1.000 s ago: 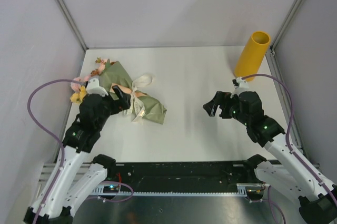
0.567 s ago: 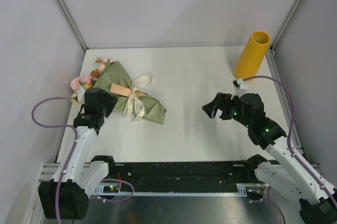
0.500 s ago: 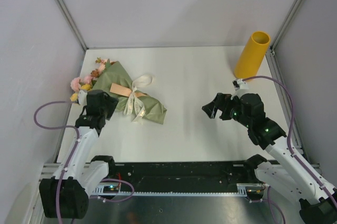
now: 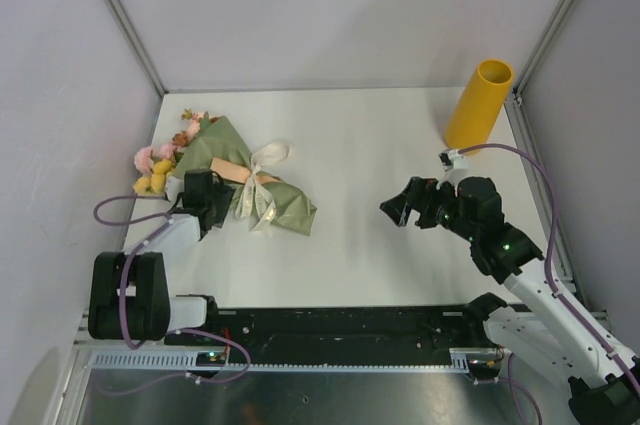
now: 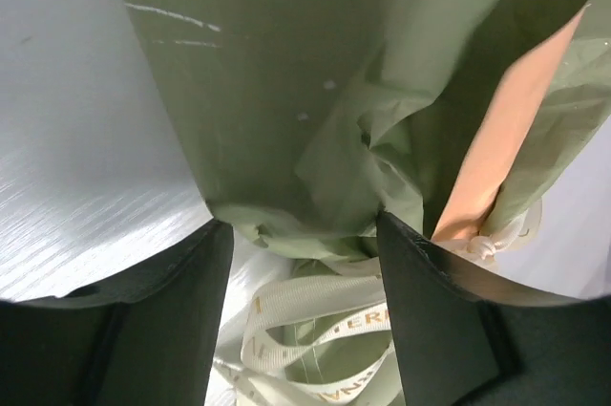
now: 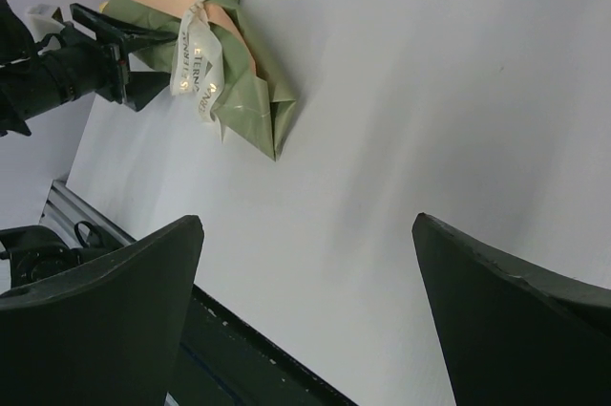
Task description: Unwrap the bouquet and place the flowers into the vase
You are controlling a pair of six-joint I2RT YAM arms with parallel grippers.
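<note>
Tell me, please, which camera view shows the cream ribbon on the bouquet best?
The right wrist view: the ribbon lies unobstructed, its knot and lettered tails clear across the bouquet wrap. The top external view shows it whole but small, without detail; the left wrist view catches only a few loops at its bottom edge.

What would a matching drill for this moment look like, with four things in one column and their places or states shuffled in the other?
Things:
1. vase
2. bouquet
3. left hand
4. right hand

States:
A. open, holding nothing
B. lying on its side at the left, ribbon tied
C. standing upright at the far right
D. closing on the green wrapping

Pairs: 1-C, 2-B, 3-D, 4-A
</note>
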